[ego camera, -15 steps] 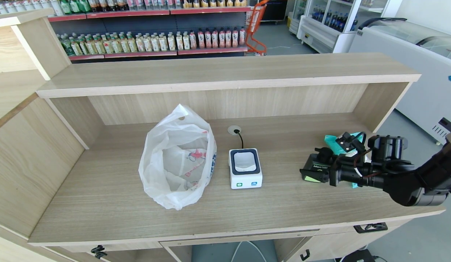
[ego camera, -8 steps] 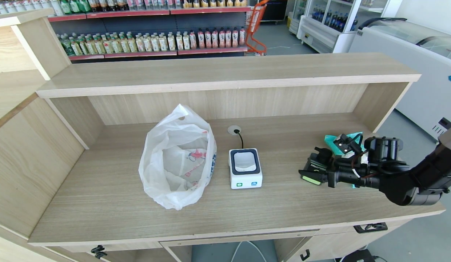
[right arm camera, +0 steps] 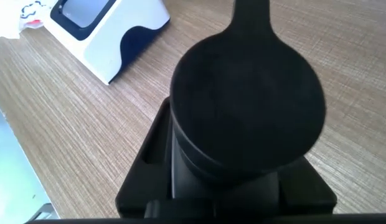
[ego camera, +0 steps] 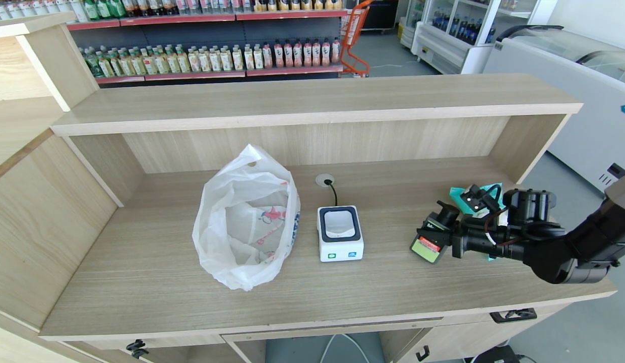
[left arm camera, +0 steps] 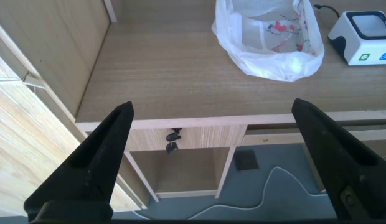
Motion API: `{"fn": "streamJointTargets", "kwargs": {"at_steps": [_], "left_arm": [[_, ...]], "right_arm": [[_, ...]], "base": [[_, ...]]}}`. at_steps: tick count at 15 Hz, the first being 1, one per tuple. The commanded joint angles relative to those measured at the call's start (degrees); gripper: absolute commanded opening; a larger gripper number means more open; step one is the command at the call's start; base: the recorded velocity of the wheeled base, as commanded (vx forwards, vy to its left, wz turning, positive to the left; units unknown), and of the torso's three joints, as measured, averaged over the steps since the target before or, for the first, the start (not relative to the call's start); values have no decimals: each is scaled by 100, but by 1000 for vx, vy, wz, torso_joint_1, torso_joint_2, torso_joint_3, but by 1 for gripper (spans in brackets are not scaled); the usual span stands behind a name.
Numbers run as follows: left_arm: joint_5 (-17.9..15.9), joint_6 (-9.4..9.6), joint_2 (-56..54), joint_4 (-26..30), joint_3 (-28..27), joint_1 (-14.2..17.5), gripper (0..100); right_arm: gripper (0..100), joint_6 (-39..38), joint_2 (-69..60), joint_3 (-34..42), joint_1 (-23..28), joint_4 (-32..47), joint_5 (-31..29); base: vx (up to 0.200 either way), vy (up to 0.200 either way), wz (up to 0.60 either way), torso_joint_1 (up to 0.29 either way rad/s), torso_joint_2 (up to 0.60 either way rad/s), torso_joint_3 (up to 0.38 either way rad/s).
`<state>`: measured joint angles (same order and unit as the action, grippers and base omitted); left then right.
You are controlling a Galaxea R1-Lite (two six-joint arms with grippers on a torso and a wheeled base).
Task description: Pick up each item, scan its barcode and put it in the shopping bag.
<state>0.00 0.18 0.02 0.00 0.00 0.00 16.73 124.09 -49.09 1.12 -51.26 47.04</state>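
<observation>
My right gripper [ego camera: 432,236] is shut on a black packaged item [ego camera: 427,248] whose green and red labelled face is tilted toward the head camera, just above the counter [ego camera: 393,287] to the right of the scanner. In the right wrist view the black item [right arm camera: 243,130] sits close in front, with the scanner [right arm camera: 109,31] beyond it. The white barcode scanner [ego camera: 340,233] stands mid-counter. To its left the white shopping bag [ego camera: 247,217] stands with its mouth open. My left gripper [left arm camera: 211,162] is open, hanging off the counter's front edge, with the bag [left arm camera: 268,37] and scanner [left arm camera: 365,28] ahead of it.
A teal packet [ego camera: 459,196] lies on the counter behind my right wrist. A raised wooden ledge [ego camera: 312,101] runs along the back and side walls close in the counter at left and right. A cable runs from the scanner to a grommet hole [ego camera: 324,179].
My right gripper has closed on the black item, turning its green and red label into the head view. Bag and scanner have not moved.
</observation>
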Motion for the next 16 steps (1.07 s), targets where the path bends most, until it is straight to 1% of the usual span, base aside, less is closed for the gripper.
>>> {"fn": "streamJointTargets", "kwargs": {"at_steps": [1,3,5,6,8,9,11,12,13,14,16], "left_arm": [[0,-1,-2,0,0,0,100],[0,-1,-2,0,0,0,100],[0,-1,-2,0,0,0,100],[0,-1,-2,0,0,0,100],[0,-1,-2,0,0,0,100],[0,-1,-2,0,0,0,100],[0,-1,-2,0,0,0,100],[0,-1,-2,0,0,0,100],[0,-1,-2,0,0,0,100],[0,-1,-2,0,0,0,100],[0,-1,-2,0,0,0,100]], "right_arm": [[0,-47,-122,31,2,90,-240],[0,-134,-447,-13,90,521,-275],[0,-583,-851,5,116,881,-292],[0,-829,-1018,75,116,934,-292],[0,-1119,-1203,216,90,925,-512],[0,-1400,-1308,269,64,934,-565],[0,-2288,-1642,321,-112,978,-758],[0,-3404,-1976,260,-393,1030,-1250],[0,-3931,-2108,198,-525,1057,-1531],[0,-4318,-2275,154,-613,1224,-1707],[0,-4828,-2653,-30,-745,1927,-1883]], "base": [[0,0,0,0,0,0],[0,0,0,0,0,0],[0,0,0,0,0,0],[0,0,0,0,0,0],[0,0,0,0,0,0],[0,0,0,0,0,0],[0,0,0,0,0,0],[0,0,0,0,0,0],[0,0,0,0,0,0],[0,0,0,0,0,0],[0,0,0,0,0,0]]}}
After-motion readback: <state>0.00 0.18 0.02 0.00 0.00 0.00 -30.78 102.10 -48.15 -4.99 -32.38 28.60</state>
